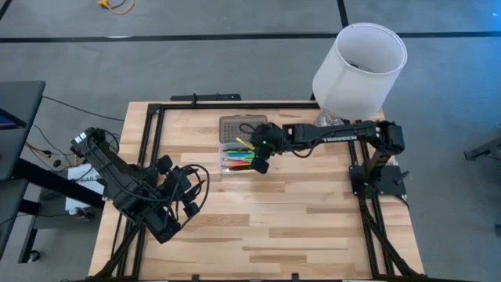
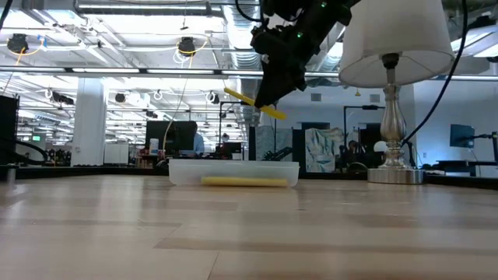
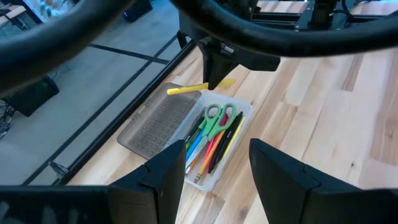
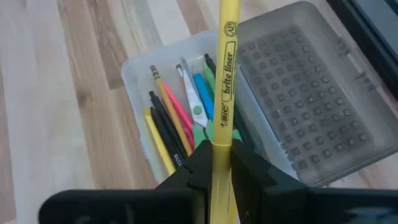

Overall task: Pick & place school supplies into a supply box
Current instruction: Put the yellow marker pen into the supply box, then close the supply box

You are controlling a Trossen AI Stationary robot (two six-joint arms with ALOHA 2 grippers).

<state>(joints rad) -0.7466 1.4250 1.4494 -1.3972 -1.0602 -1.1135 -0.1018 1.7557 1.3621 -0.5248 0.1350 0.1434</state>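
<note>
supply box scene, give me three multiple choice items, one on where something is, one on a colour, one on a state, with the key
1. Where is the right gripper?
A. above the supply box
B. beside the lamp base
C. off the table's edge

2. What colour is the highlighter it holds?
A. blue
B. yellow
C. red

3. How is the box's lid?
A. shut over the base
C. missing
B. open, lying flat beside the base

Key:
1 A, the high view shows it over the box, and the low view shows it raised above it.
2 B, the right wrist view shows a yellow barrel between the fingers.
3 B, the left wrist view shows the grey lid beside the tray of scissors and pens.
</note>
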